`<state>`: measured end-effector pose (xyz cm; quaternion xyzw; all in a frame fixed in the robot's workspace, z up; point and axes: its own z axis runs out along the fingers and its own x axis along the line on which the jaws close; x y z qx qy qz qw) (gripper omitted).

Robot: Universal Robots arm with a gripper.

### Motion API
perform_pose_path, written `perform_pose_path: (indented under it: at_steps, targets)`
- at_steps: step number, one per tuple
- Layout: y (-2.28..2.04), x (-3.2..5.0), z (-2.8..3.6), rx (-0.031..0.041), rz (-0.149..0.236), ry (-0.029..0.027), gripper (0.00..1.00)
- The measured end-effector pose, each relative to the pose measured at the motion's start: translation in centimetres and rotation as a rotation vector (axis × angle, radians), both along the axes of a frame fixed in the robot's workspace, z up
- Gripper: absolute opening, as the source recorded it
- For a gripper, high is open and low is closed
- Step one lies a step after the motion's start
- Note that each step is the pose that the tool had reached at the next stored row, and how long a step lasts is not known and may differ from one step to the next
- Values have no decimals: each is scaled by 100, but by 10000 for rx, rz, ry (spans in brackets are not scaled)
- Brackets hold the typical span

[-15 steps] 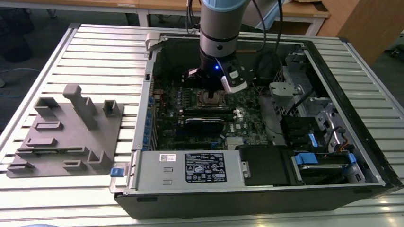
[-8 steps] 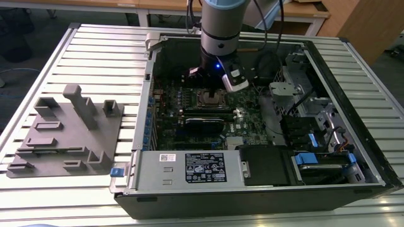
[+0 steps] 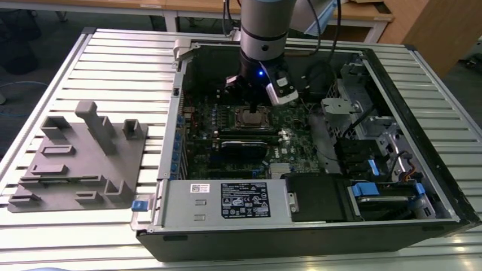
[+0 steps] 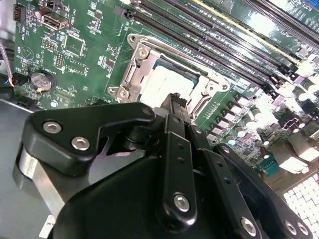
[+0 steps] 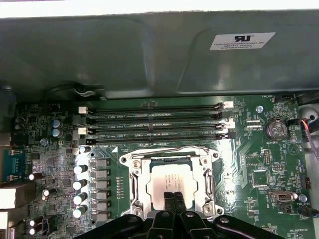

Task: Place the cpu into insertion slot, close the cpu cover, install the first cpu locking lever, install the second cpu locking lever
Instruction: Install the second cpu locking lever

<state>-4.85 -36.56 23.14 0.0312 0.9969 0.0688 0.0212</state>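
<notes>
Fingers of the gripper (image 5: 173, 198) press together, clenched with nothing visibly between them, directly over the cpu (image 5: 168, 179), which sits in the insertion slot (image 5: 135, 172) with the cpu cover (image 5: 207, 172) apparently closed around it, though the first wrist view leaves that unsure. Memory slots (image 5: 154, 124) run just beyond the socket. Beside the open computer case (image 3: 421, 101), the exterior view adds a grey fixture block (image 3: 79, 158) on the slatted desk (image 3: 121, 62). Labels carry print too small to read.
</notes>
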Motion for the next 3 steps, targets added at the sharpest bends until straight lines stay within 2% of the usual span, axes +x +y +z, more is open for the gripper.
perform_pose_path:
  at_steps: [3]
  targets:
    - [0, 0, 3, 1, 0, -1, 11]
